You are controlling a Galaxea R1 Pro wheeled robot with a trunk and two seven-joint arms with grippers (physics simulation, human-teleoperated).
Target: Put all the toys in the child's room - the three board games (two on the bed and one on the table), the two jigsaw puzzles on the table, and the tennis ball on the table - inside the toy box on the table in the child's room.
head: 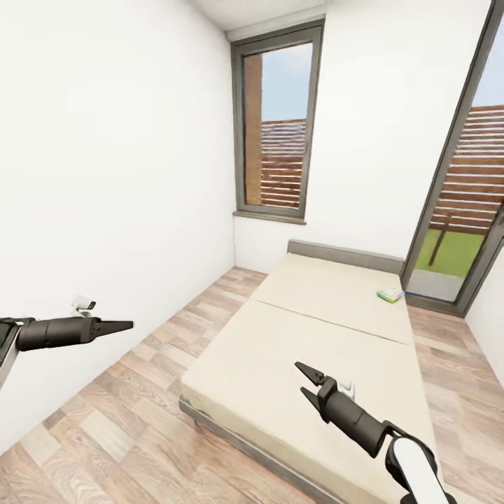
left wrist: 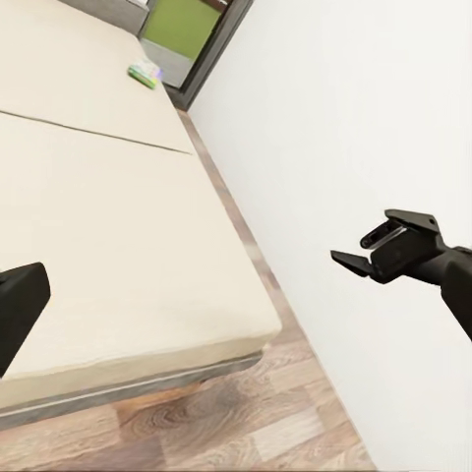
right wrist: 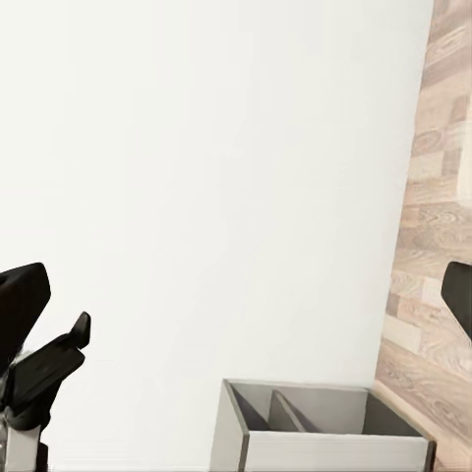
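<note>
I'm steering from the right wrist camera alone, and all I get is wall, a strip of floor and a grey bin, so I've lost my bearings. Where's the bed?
Observer: The bed lies straight ahead in the head view, and the right gripper hangs over its near end.
Operator: Any game on it?
Observer: Yes, one flat colourful board game lies near the far right corner, by the glass door.
Operator: And where's my other arm?
Observer: The left gripper is out beside the left wall, above the wood floor and off the bed.
</note>
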